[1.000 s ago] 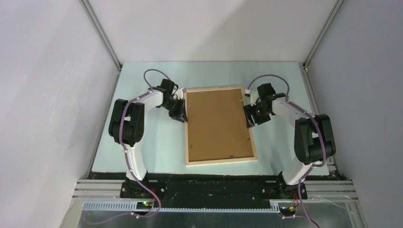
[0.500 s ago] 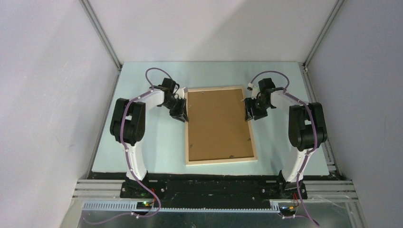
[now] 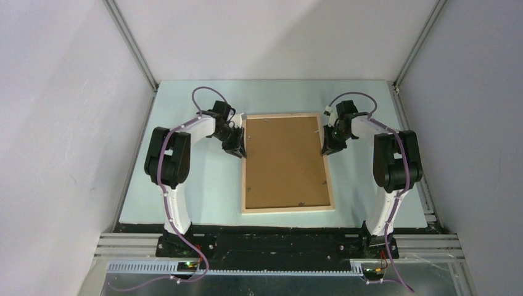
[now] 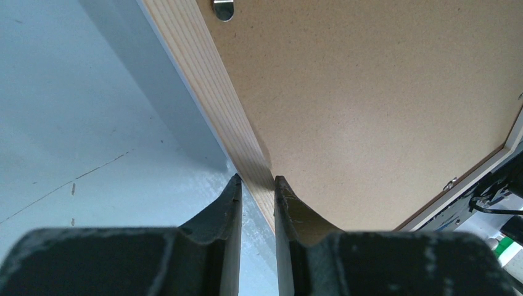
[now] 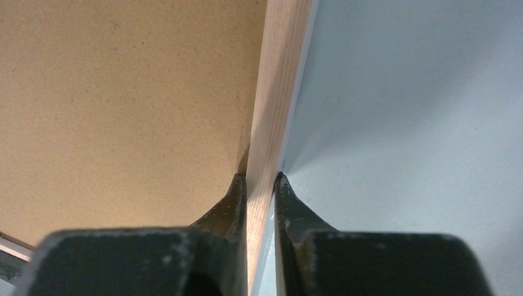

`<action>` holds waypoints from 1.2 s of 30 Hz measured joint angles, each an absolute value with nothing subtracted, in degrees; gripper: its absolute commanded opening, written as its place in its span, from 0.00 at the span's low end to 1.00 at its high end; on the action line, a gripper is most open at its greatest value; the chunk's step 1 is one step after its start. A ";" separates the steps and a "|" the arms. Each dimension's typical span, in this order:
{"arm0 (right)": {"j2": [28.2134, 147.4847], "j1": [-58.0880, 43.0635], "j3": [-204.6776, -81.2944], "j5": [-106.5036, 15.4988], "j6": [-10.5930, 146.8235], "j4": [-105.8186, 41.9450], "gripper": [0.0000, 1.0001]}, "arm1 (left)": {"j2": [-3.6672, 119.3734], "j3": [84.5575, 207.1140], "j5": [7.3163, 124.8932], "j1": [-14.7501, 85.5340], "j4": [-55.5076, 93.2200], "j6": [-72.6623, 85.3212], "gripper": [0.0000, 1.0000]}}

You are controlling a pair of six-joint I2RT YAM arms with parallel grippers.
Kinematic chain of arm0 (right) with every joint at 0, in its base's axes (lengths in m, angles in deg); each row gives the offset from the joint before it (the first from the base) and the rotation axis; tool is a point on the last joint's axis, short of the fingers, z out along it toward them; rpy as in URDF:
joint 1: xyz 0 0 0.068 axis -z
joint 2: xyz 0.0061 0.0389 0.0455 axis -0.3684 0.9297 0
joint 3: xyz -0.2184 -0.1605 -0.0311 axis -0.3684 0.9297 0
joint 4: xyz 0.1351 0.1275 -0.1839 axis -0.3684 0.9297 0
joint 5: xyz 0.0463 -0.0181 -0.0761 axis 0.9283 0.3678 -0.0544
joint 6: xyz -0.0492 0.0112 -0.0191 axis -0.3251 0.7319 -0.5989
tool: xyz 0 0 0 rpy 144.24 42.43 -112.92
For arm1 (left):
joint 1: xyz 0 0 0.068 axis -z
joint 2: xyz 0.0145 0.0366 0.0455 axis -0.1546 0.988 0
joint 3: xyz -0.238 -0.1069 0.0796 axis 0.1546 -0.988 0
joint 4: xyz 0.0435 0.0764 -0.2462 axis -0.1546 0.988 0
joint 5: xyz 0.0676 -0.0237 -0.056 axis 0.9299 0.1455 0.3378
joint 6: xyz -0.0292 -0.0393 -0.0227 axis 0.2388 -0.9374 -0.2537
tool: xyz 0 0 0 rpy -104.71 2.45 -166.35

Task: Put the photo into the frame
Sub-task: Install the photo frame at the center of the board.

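The frame (image 3: 287, 209), a pale wood rim with brown backing board (image 3: 284, 161) uppermost, was at the centre of the surface (image 3: 203, 185), the left pincer (image 4: 257, 180) clamped narrowly on its 9 o'clock rail and the right pincer (image 5: 259, 177) on its 3 o'clock rail.

The right claw (image 5: 259, 177) has moved farther along the frame (image 5: 279, 80)'s right rail and clamped it.

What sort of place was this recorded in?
Probably a lab robot cell: plain white panels on aluminium struts wall in a pale table, with the left arm and right arm bolted at its near edge.
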State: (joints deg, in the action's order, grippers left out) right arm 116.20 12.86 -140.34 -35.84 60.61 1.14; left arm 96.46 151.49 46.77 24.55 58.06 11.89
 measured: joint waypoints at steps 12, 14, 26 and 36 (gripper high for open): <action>114.45 13.80 -137.57 -35.71 62.49 -1.31 0.00 | 96.46 152.30 47.27 25.56 58.08 13.22 0.75; 113.59 14.15 -136.43 -35.69 62.12 -1.59 0.00 | 96.59 153.19 48.17 25.56 58.30 13.53 0.77; 109.94 17.01 -132.08 -35.21 58.71 -0.26 0.00 | 102.71 165.11 54.40 25.65 57.91 13.44 0.73; 109.94 17.23 -131.97 -34.75 58.69 -0.33 0.00 | 104.70 166.15 55.38 28.47 57.95 13.37 0.64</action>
State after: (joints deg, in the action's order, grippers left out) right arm 109.94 17.23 -131.97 -34.75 58.69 -0.33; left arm 104.70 166.15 55.38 28.47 57.95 13.37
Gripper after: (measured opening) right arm 0.112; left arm 0.676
